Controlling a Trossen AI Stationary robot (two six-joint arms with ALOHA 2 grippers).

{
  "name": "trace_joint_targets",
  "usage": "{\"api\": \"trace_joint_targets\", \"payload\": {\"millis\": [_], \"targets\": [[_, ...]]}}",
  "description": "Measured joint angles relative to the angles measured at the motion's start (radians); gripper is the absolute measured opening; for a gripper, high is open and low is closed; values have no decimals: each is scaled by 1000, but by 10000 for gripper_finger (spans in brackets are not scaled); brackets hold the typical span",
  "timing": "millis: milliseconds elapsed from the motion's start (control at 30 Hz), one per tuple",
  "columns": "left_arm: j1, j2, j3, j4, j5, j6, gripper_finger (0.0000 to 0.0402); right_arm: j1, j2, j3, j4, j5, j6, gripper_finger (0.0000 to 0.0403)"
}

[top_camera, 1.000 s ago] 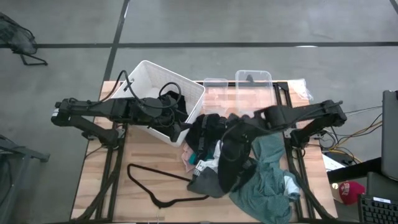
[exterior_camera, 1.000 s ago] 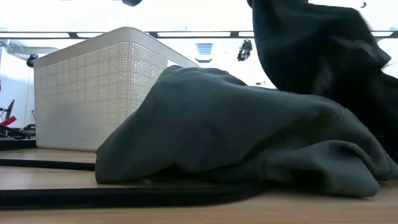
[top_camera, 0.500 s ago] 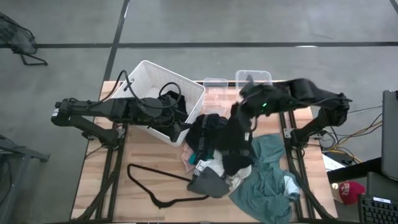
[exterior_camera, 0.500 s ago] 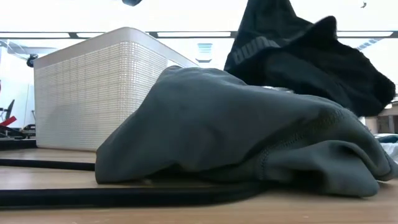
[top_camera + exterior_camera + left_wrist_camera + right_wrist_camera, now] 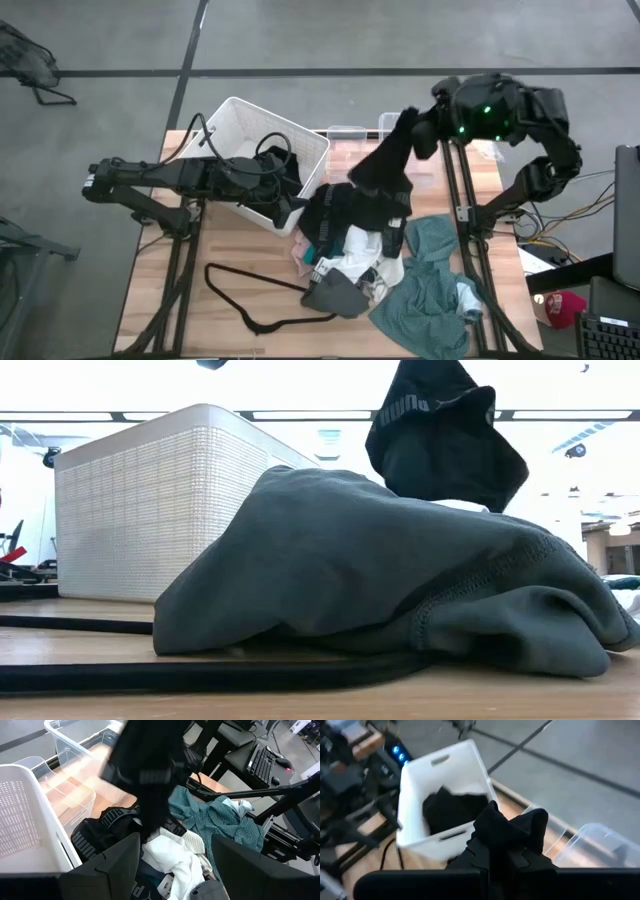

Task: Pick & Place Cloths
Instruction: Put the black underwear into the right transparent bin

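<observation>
Cloths lie heaped (image 5: pixel 365 255) in the lower centre of the high view, on the wooden table (image 5: pixel 160 300), and one black garment (image 5: pixel 385 170) is lifted clear of the heap. The right gripper (image 5: pixel 428 128), in the upper right of that view, is pressed together on the garment's top edge. The garment hangs down and to the left from it, its long axis slanting from upper right toward frame centre, with its lower end just over the pile.

The white basket (image 5: pixel 235 125) sits in the upper left centre of the high view, well to the left of the held garment. In the right wrist view the basket (image 5: pixel 447 765) lies ahead of the pinched black garment (image 5: pixel 507 832), open side up, with dark fabric already inside. The coming move probably calls for carrying the garment leftward across the frame until it hangs over the basket.

The left gripper (image 5: pixel 285 185) waits at the basket's near right edge, its fingers (image 5: pixel 117 862) spread and holding nothing. It is the nearer arm to the basket, but the right arm holds the garment. A thin black hanger (image 5: pixel 250 295) lies at lower left, its right end under the grey cloth.
</observation>
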Motion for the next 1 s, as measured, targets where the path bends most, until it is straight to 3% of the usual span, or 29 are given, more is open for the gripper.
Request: {"api": "trace_joint_targets", "payload": {"millis": [200,700,1000], "targets": [[0,0,0,-1,0,-1,250,-111,-40,5,70,1,-50,8],[-2,0,0,-3,3,-14,250,-338,-88,5,411,211,-421,8],[-5,0,0,-9,3,-16,250,-412,-73,5,398,262,-474,8]]}}
